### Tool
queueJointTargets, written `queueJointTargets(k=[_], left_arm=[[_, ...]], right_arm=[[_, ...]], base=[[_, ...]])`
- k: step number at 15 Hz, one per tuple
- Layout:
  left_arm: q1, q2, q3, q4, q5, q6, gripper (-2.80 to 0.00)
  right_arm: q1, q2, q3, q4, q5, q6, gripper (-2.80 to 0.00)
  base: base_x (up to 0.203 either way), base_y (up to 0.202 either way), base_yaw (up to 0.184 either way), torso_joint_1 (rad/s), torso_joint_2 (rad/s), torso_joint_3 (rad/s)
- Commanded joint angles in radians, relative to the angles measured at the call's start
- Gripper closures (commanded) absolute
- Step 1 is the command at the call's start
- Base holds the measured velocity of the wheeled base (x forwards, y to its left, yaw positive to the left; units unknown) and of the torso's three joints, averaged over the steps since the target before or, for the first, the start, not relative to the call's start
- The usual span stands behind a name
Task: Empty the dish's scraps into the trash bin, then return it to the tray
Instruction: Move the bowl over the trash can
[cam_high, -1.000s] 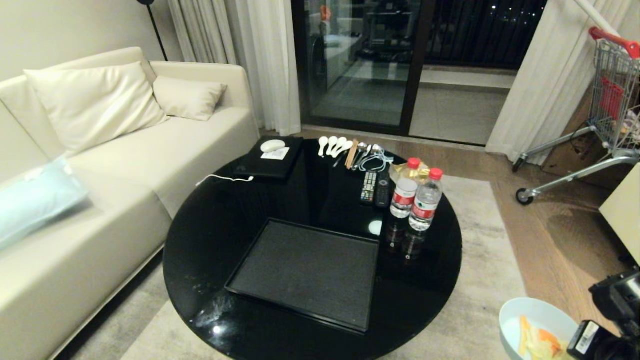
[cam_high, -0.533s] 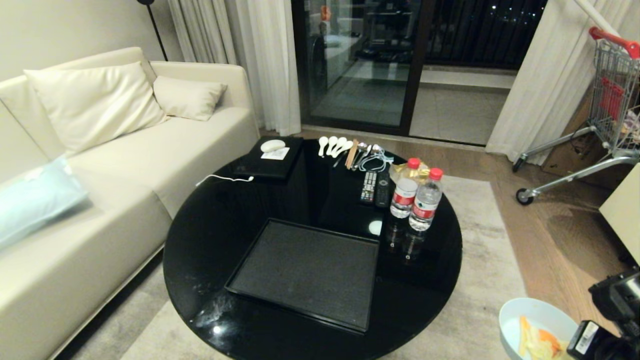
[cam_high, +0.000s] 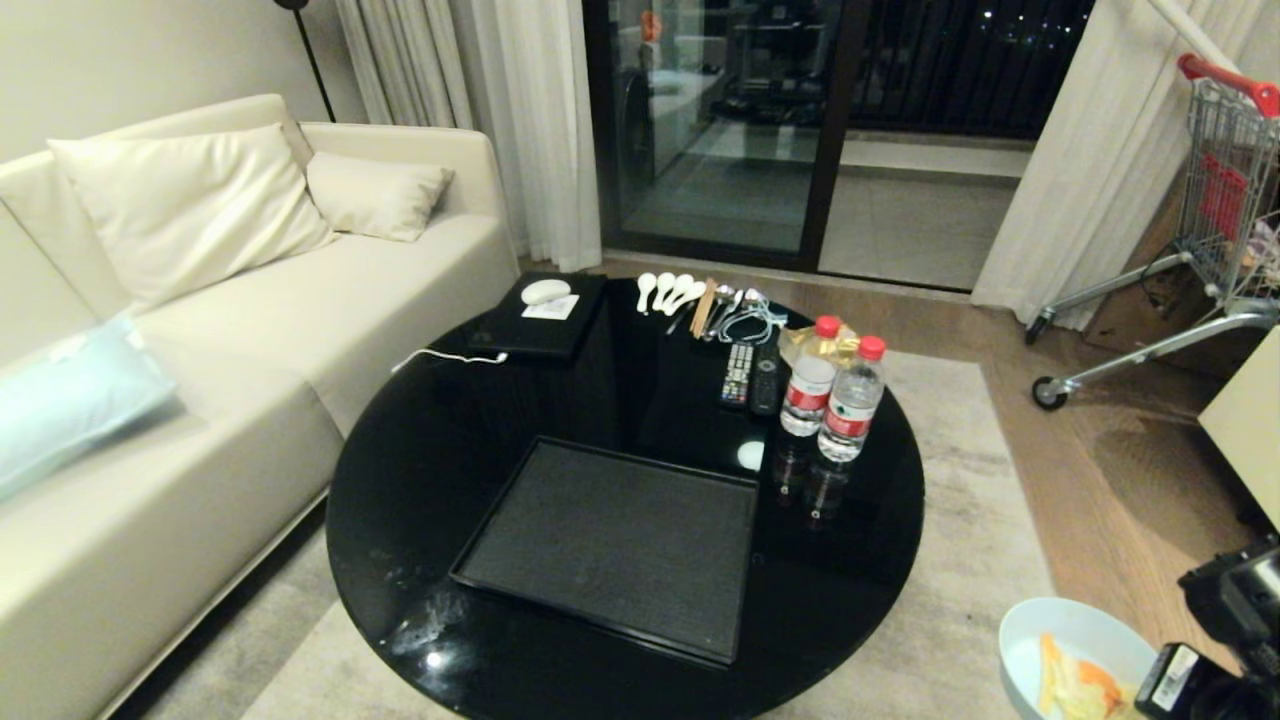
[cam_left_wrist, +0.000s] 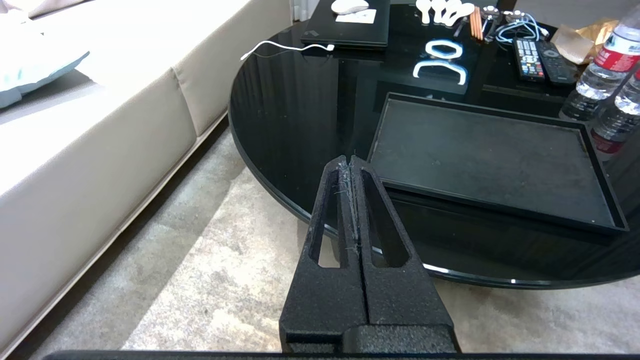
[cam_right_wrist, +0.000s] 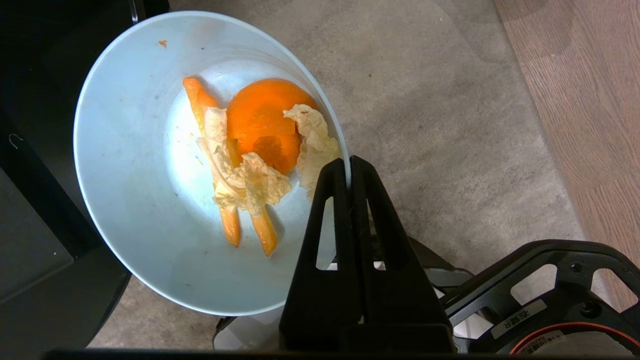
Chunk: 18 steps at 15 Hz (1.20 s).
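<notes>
The right gripper (cam_right_wrist: 349, 172) is clamped tight on the rim of the dish (cam_right_wrist: 150, 210), one finger inside, one outside. The dish sits at the lower right of the head view, off the table (cam_high: 420, 470) and over the carpet, tilted a little. The scraps (cam_right_wrist: 255, 155), orange pieces and pale leaf, lie in its bowl. The trash bin appears in no view. The tray (cam_high: 615, 545) lies bare at the lower centre of the table. The left gripper (cam_left_wrist: 352, 165) is closed on nothing, near the table edge. Judgement: carrying step in hand, nothing tipped yet. Next, the dish needs bringing over the bin, then tilting.
</notes>
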<state>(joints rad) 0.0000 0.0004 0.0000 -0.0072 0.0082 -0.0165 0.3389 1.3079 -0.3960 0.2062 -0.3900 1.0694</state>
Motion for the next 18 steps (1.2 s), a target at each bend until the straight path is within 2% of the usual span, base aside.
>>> queueJointTargets(k=[1, 18], left_arm=[[0.0, 0.0, 0.0, 0.0, 0.001, 0.0, 0.0], [0.0, 0.0, 0.0, 0.0, 0.001, 0.0, 0.0]], right_arm=[[0.0, -0.001, 0.002, 0.001, -0.003, 0.004, 0.0], [0.0, -0.016, 0.005, 0.004, -0.003, 0.005, 0.0]], base=[[0.0, 0.0, 0.0, 0.0, 0.0, 0.0], [0.0, 0.0, 0.0, 0.0, 0.0, 0.0]])
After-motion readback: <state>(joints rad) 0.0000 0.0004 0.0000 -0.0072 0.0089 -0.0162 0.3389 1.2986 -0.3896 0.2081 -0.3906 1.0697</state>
